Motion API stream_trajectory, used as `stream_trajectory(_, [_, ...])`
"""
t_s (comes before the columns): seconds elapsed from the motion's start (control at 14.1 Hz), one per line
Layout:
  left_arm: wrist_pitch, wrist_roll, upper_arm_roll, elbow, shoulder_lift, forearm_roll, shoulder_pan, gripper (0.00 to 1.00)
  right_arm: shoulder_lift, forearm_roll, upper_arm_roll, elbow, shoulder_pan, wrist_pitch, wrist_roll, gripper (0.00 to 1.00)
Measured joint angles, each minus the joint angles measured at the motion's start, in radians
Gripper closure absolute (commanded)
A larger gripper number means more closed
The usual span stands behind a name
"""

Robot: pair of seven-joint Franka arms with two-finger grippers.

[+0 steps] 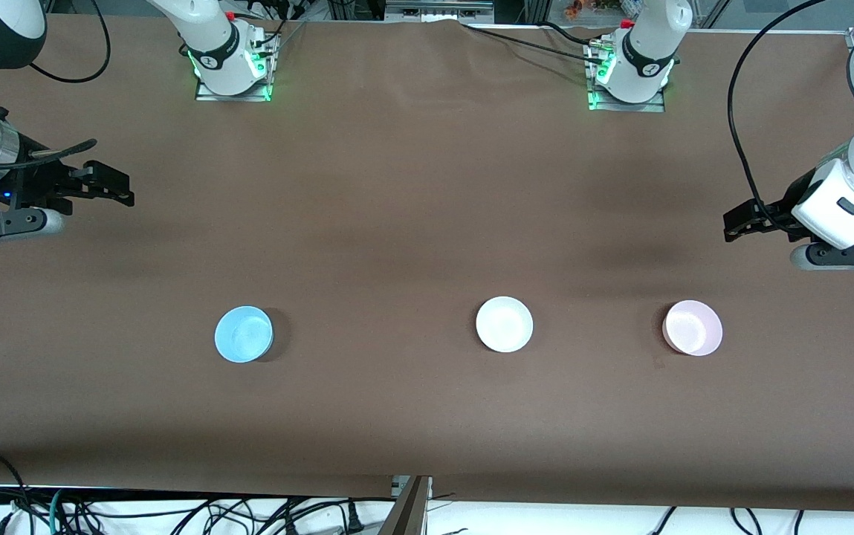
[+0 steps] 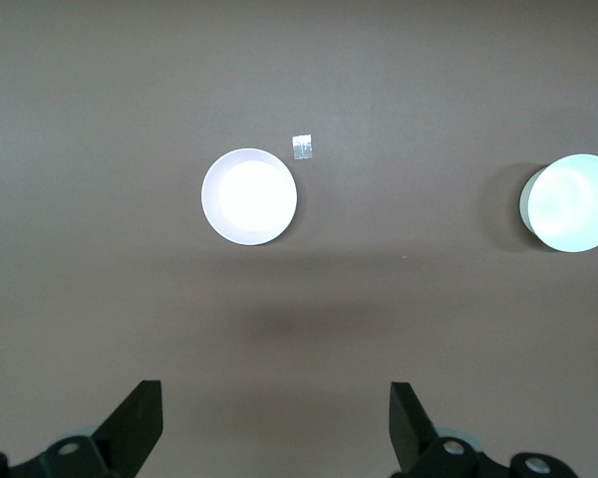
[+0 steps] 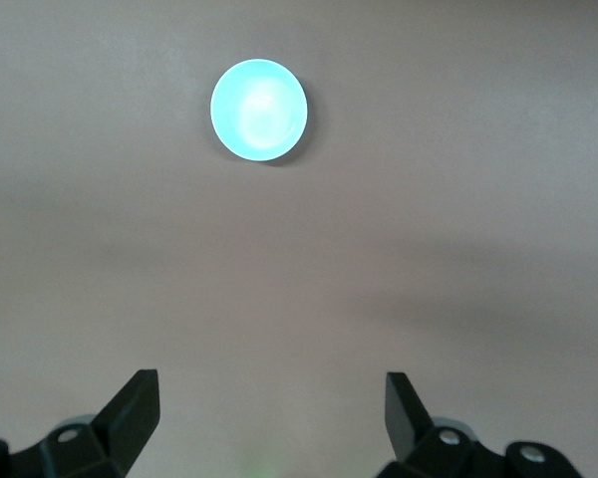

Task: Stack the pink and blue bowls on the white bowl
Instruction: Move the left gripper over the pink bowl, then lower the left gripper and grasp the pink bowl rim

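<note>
Three bowls sit apart in a row on the brown table (image 1: 412, 186); the white bowl (image 1: 504, 324) is in the middle, the pink bowl (image 1: 692, 328) toward the left arm's end, the blue bowl (image 1: 244, 334) toward the right arm's end; none is stacked. The left gripper (image 2: 274, 423) hangs high over its end of the table, fingers spread wide, holding nothing; the right gripper (image 3: 269, 418) hangs likewise over its own end, wide and empty.
</note>
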Motion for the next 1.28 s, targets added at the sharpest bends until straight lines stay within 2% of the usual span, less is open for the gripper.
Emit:
stream_trajectory(0.57, [-0.001,0.000,0.002,0.000,0.025,0.002,0.040,0.00,0.000,0.000,0.000,0.000,0.000,0.000,0.000,0.00])
stream_trajectory(0.92, [0.140,0.025,0.007,-0.002,0.217,0.011,0.113,0.00,0.000,0.000,0.000,0.000,0.000,0.001,0.000,0.00])
stream_trajectory(1.28, [0.421,0.087,0.003,-0.002,0.425,0.053,0.113,0.00,0.001,0.000,0.000,0.000,0.000,0.003,0.000,0.00])
